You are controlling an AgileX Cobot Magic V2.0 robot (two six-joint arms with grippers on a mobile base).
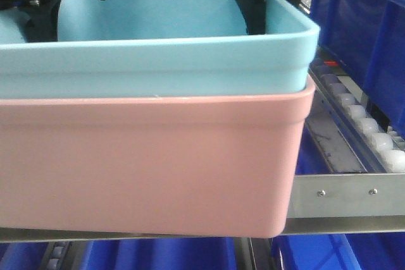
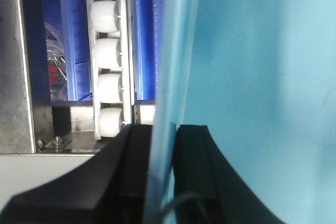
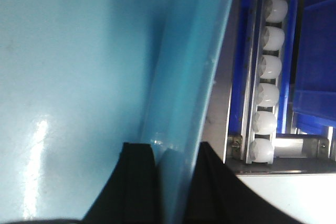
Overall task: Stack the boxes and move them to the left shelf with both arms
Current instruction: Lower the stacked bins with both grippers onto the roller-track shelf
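The light blue box (image 1: 158,55) sits nested inside the salmon pink box (image 1: 145,162), filling most of the front view. The stack's bottom hangs level with the steel front rail (image 1: 348,194) of the left shelf. My left gripper (image 2: 164,135) is shut on the blue box's left wall (image 2: 262,77), one finger on each side of the rim. My right gripper (image 3: 176,153) is shut the same way on the blue box's right wall (image 3: 79,77). Black arm parts (image 1: 253,11) reach down into the blue box from above.
White rollers (image 1: 361,118) in metal tracks run back along the shelf to the right of the stack, and rollers (image 2: 107,51) (image 3: 270,66) show beside each gripped wall. Dark blue bins (image 1: 361,23) stand at the upper right and more (image 1: 158,254) lie below the rail.
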